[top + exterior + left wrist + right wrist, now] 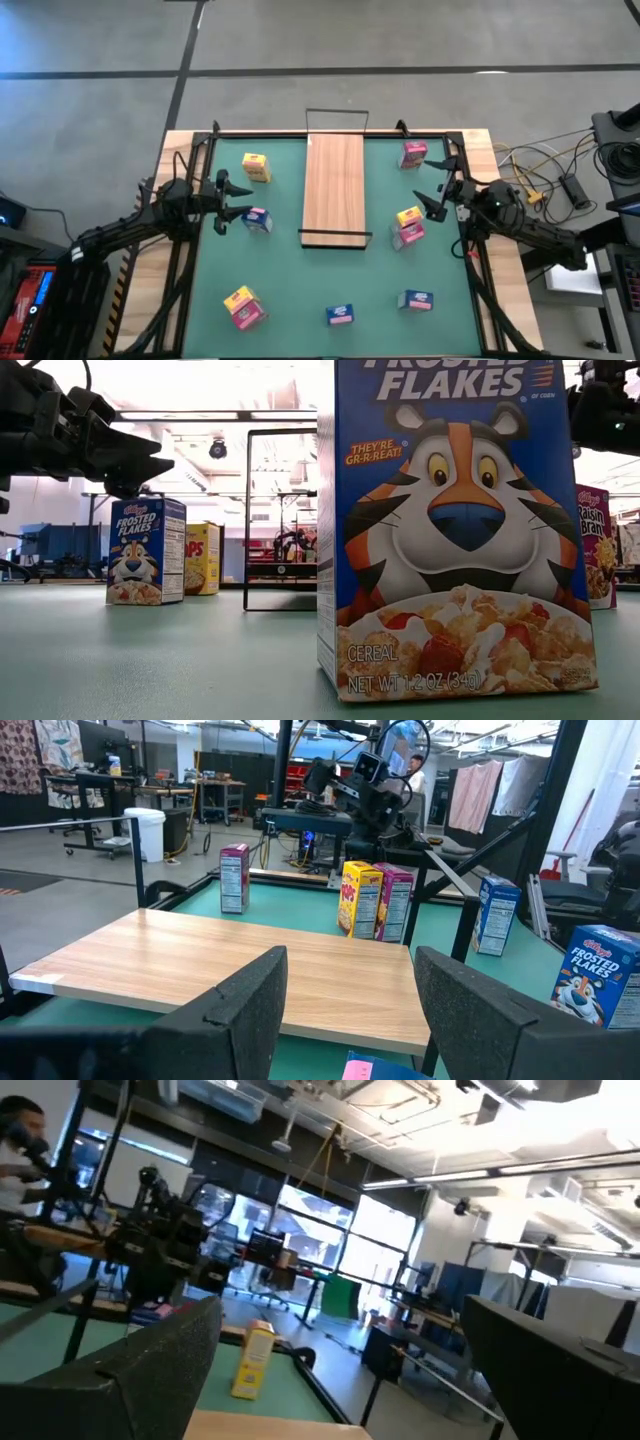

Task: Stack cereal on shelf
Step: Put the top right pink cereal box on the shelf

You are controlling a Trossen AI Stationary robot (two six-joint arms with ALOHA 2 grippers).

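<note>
A green rectangular worktop point(300, 290) with a light wooden border and a black frame stands on a grey concrete floor point(300, 40). At its far middle lies the long light-wood shelf board point(333, 185) with thin black wire rails at its short ends, and nothing rests on it. The small cardboard cereal boxes are scattered around it on the green surface: a yellow one point(256, 167) far left, a blue-and-pink one point(257, 220) just beside the left pincer point(222, 203), a pink one point(413, 154) far right, a yellow and pink pair point(408, 226) right of the shelf, a yellow-and-pink pair point(244, 307) near left, and two blue ones point(340, 315) point(416, 300) along the near edge. The left pincer hovers at the left edge, its fingers partly apart and holding nothing. The right pincer point(437, 186) hovers at the right edge, fingers spread wide and empty. Behind the worktop is a workshop with desks, racks and bright ceiling lights, and a person point(412, 772) sits far back.
</note>
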